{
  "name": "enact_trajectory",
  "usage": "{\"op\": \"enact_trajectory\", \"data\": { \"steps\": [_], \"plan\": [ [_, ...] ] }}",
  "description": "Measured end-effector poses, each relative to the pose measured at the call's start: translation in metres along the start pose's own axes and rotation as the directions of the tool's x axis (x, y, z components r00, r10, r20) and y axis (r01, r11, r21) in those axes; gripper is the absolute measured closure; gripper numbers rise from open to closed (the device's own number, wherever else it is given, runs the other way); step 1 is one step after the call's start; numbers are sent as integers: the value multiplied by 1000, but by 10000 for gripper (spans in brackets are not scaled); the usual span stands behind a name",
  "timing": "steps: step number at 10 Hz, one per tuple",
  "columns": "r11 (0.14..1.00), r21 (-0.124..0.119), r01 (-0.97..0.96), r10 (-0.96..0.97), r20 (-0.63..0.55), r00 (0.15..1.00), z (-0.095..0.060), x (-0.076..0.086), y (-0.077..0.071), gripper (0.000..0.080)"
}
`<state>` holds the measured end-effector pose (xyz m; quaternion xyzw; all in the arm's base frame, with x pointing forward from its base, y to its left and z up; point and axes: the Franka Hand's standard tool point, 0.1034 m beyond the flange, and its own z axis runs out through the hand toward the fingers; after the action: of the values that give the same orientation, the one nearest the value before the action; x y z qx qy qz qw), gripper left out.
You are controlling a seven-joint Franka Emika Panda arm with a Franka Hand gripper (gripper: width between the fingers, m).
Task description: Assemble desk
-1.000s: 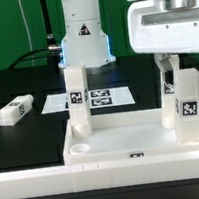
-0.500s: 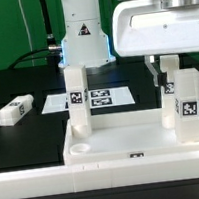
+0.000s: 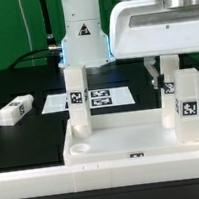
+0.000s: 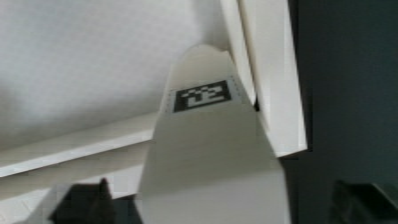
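Standing in the desk panel (image 3: pixel 133 139): three legs (image 3: pixel 76 98) (image 3: pixel 187 102); a fourth (image 3: pixel 16 110) lies at nine o'clock on the black table (image 3: pixel 23 147). Gripper (image 3: pixel 162 83) grip unclear.

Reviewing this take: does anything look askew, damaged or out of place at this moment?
One leg lies on its side on the black table, off at the exterior view's left, apart from the desk panel. The three legs in the panel stand upright. No damage shows.
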<state>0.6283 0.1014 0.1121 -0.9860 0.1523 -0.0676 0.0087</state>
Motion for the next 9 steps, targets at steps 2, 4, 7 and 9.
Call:
{"op": "enact_trajectory", "data": {
  "steps": [2,4,7,9],
  "plan": [
    [1000,0,-4,4,0,1000,0,0,1,341],
    [1000,-8,-19,19,-3,1000,0,2,5,499],
    [998,-12,-70,69,-5,998,0,4,8,499],
    [979,-26,-202,202,-15,979,0,8,18,499]
  ]
}}
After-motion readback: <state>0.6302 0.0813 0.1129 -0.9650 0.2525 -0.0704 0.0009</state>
